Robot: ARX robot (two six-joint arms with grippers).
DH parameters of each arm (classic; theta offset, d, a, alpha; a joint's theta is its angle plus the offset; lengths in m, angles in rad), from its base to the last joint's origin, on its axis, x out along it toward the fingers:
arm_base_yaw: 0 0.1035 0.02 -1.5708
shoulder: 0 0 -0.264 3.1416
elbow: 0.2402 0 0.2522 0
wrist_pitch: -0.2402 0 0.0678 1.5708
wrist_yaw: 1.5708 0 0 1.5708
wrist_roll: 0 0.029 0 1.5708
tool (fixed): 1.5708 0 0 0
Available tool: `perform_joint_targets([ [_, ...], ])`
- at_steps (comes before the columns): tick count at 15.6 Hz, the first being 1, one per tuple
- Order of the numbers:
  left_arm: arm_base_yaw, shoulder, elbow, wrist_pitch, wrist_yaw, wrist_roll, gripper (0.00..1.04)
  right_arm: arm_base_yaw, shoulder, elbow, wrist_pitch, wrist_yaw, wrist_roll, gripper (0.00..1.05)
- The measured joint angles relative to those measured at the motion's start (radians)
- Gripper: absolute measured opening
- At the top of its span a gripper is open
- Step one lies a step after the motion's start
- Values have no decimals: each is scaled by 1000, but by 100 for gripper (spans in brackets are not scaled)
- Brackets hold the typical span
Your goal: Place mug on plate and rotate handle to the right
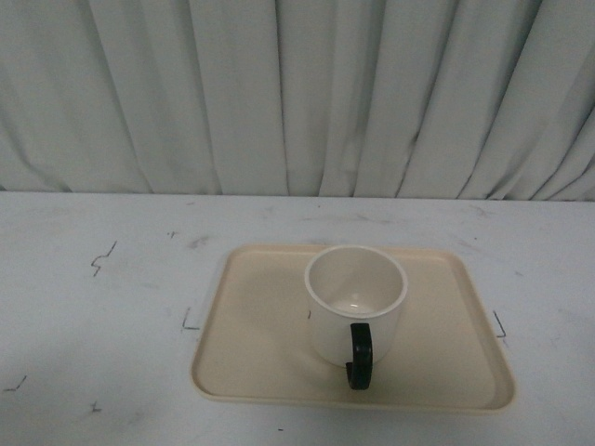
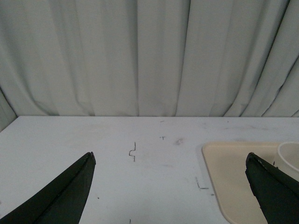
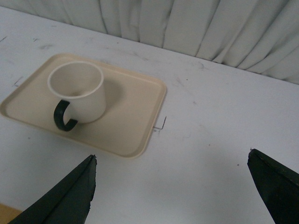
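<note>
Left gripper: spread wide, nothing between the dark fingers, poised over the white table, with a corner of the plate off to one side. Right gripper: likewise spread wide and empty, above the table, well apart from the mug. Mug: cream-white, upright on the beige plate, a little right of its middle in the front view, mouth open upward. Handle: glossy black, facing the robot from the mug's near side, above the plate's front part. Plate: flat on the table, long side running across. Small dark marks scattered on the tabletop. Pleated pale curtain behind.
</note>
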Motion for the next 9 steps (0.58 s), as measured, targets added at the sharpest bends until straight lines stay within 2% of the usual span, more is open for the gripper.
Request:
perform_joint_targets([
  [1, 0, 0, 0, 0, 0, 0, 98, 73, 400, 187, 45, 59, 27, 98],
  [2, 0, 0, 0, 0, 0, 0, 98, 141, 787, 406, 49, 50, 125, 98],
  [3, 0, 0, 0, 0, 0, 0, 98, 192, 1004, 588, -45, 59, 234, 98],
  [5, 0, 0, 0, 0, 0, 0, 98, 254, 1193, 750, -153, 93, 366, 98],
  [9, 0, 0, 0, 0, 0, 0, 98, 330, 1348, 925, -203, 147, 489, 98],
])
